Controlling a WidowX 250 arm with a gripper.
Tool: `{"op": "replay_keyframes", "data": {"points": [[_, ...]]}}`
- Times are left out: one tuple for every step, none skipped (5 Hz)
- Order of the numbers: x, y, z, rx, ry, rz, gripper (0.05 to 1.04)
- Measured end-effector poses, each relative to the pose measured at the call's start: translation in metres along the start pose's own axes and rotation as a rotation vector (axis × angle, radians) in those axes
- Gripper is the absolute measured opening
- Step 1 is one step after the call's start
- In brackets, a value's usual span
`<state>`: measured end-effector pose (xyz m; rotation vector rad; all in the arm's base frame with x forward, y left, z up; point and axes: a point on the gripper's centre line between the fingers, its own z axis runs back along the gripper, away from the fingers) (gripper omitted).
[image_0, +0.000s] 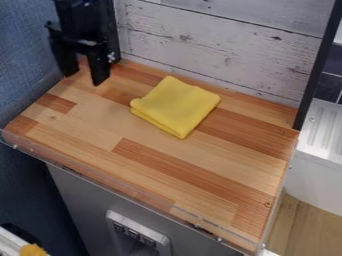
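Nearest, the bench (180, 172) presents a bare wooden front edge. Beyond its middle, closer to the far edge, lies a folded yellow cloth (177, 106), flat, its layered fold facing the near left. Farther back, at the far-left corner, hangs the end effector (84, 78), fingers spread wide, grasping nothing. The stage is judged to precede contact; reaching the cloth would require rightward travel, alignment with the fold and a low pinch.
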<state>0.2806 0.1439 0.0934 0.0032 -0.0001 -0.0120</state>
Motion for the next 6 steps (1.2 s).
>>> {"op": "replay_keyframes", "data": {"points": [[-0.006,0.004,0.0,-0.009,0.023,-0.003,0.995],[-0.007,0.009,0.005,-0.008,0.024,0.001,0.993],[-0.008,0.01,0.008,-0.011,0.022,0.007,0.997],[-0.007,0.011,0.015,-0.001,-0.001,0.014,0.998],[-0.006,0.011,0.016,0.001,-0.008,0.027,0.998],[0.002,0.012,0.024,0.012,-0.028,0.038,0.998]]}}
